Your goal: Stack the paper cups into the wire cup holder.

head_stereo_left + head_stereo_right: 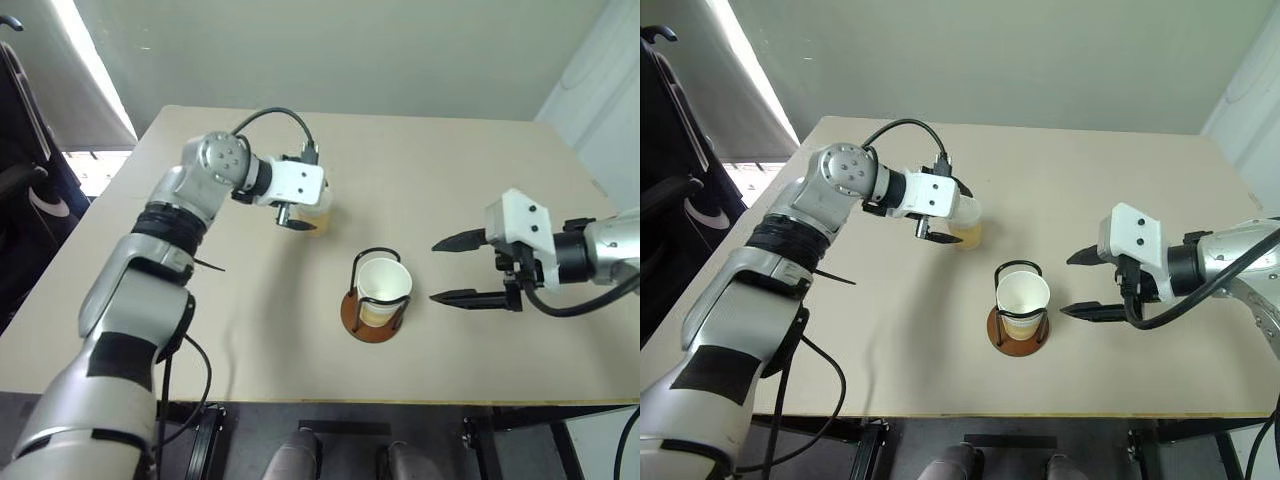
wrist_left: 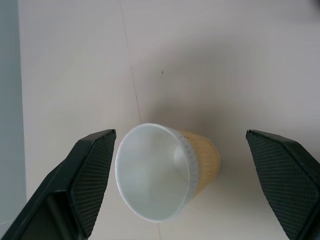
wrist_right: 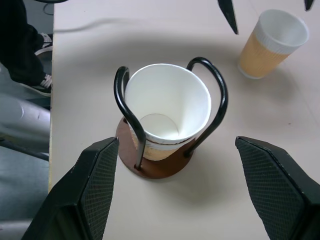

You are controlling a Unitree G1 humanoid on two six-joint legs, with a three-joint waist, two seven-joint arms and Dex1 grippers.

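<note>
Item: loose paper cup (image 2: 167, 172), upright | sits between your left gripper (image 2: 190, 185) fingers, dead ahead at 12 o'clock | jaws wide, empty | holder (image 1: 375, 300) at its 4 o'clock.

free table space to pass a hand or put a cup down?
Bare: the table's far half and the near strip before the wire cup holder. Crowded: the middle, between the left hand over a loose paper cup and the right hand.

Head pair looking down, wrist views close, sharing table (image 1: 450, 160)
</note>
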